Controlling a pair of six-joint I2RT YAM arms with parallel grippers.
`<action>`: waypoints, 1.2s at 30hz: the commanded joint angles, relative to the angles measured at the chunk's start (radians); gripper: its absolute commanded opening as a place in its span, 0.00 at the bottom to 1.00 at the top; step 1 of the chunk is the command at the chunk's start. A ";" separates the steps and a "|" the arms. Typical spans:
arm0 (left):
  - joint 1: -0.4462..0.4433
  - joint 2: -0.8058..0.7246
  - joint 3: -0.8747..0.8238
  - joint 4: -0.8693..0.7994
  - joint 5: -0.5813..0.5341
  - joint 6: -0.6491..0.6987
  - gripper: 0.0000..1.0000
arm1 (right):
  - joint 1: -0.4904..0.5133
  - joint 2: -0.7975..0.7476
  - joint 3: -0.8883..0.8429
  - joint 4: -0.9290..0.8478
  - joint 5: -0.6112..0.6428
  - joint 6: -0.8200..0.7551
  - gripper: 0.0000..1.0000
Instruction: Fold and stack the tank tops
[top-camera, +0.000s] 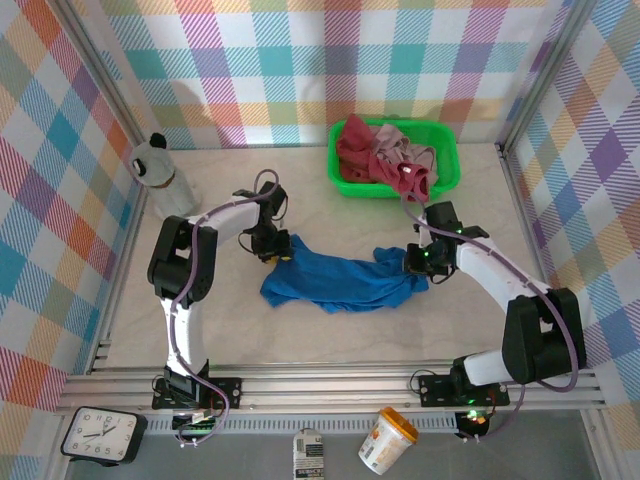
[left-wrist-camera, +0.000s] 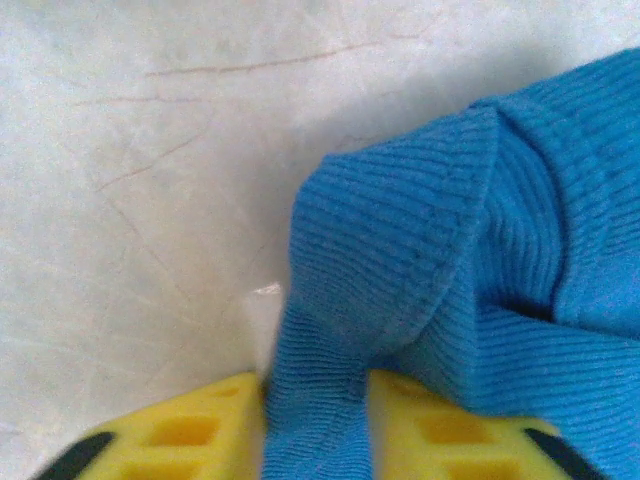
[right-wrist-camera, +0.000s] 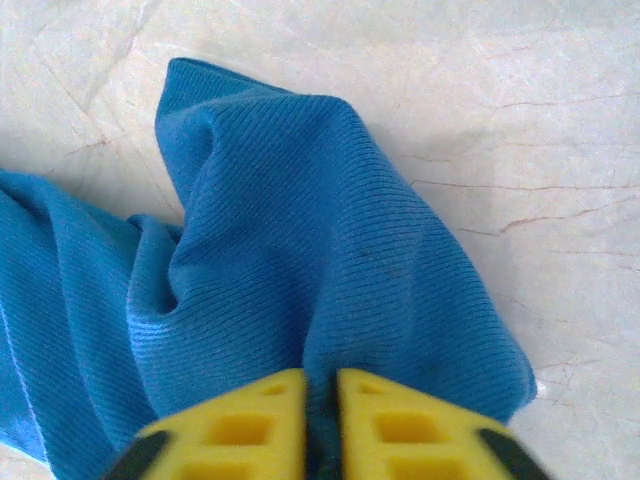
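The blue tank top (top-camera: 340, 283) is a royal blue ribbed knit. It lies rumpled and drawn out sideways on the pale table (top-camera: 230, 320), with both ends gathered into raised folds and a stitched hem showing at its left end. The dark red tank top (top-camera: 352, 142) and the pale pink tank top (top-camera: 388, 152) lie unfolded and tangled together in the green basket (top-camera: 370, 189) at the table's far edge, apart from the blue one.
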 joint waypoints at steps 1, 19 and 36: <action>-0.043 0.045 0.038 0.213 0.118 0.014 0.17 | 0.006 -0.036 -0.035 -0.015 0.001 0.015 0.05; -0.022 -0.267 0.214 -0.078 -0.083 0.122 0.00 | -0.019 -0.186 0.144 -0.033 0.047 -0.046 0.00; 0.097 -0.399 0.784 -0.350 -0.445 0.263 0.00 | -0.079 -0.045 0.665 0.037 -0.139 -0.155 0.00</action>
